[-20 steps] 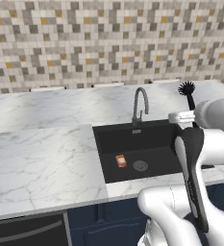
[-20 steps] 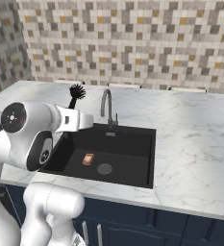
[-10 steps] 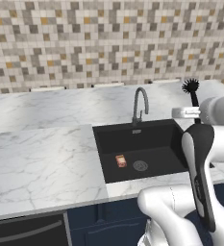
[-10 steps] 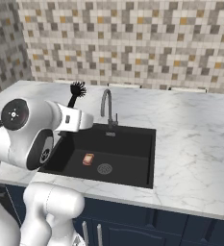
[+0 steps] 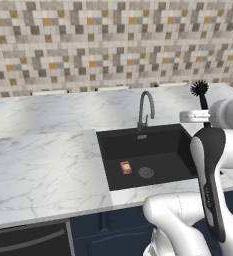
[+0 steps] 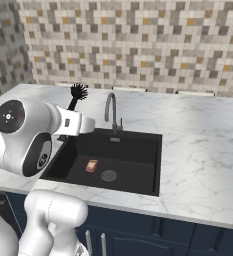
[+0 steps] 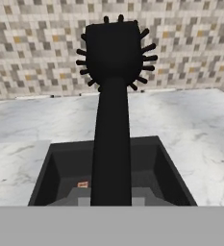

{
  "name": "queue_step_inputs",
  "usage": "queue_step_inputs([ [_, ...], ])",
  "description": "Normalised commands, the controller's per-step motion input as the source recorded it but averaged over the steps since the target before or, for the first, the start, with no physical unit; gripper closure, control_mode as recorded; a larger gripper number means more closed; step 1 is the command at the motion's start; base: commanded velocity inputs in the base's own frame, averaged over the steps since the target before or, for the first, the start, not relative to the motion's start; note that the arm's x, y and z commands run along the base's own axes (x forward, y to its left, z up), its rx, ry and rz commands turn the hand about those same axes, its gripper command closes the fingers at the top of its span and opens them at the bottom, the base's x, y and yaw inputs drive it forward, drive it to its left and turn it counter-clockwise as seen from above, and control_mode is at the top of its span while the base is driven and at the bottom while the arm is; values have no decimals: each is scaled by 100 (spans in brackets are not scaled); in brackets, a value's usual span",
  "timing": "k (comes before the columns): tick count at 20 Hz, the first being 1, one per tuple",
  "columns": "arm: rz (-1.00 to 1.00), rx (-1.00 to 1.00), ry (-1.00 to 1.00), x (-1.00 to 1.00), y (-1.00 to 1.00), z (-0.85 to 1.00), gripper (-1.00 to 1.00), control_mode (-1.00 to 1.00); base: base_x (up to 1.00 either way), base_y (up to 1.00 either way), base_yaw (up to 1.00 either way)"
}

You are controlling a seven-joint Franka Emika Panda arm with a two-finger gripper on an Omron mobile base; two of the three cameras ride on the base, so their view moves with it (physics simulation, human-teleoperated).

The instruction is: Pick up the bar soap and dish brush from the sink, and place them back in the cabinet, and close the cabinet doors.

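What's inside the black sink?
The bar soap lies on the sink floor beside the round drain. In the hand view, the dish brush hides part of the floor.

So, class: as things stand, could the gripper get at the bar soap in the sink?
Probably not yet. The gripper is shut on the dish brush, raised above the counter. The bar soap lies uncovered on the sink floor, so the way is otherwise free.

Home kitchen, rendered. White marble counter (image 5: 43,165) runs along a wall of small mosaic tiles (image 5: 88,45) in beige, grey and orange. Black recessed sink (image 5: 153,145) set in the counter, with a round silver drain (image 5: 146,172) and a curved chrome faucet (image 5: 145,107) behind it. Dark navy cabinet fronts (image 6: 138,232) below the counter.
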Motion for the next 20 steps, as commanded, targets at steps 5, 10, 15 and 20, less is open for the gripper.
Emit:
queue_step_inputs([
  [5, 0, 0, 0, -25, 4, 0, 100, -100, 0, 0, 0],
  [10, 0, -4, -2, -24, 13, 0, 100, -100, 0, 0, 0],
  [15, 0, -2, -1, -14, 14, 0, 100, -100, 0, 0, 0],
  [20, 0, 0, 0, -21, 3, 0, 100, -100, 0, 0, 0],
])
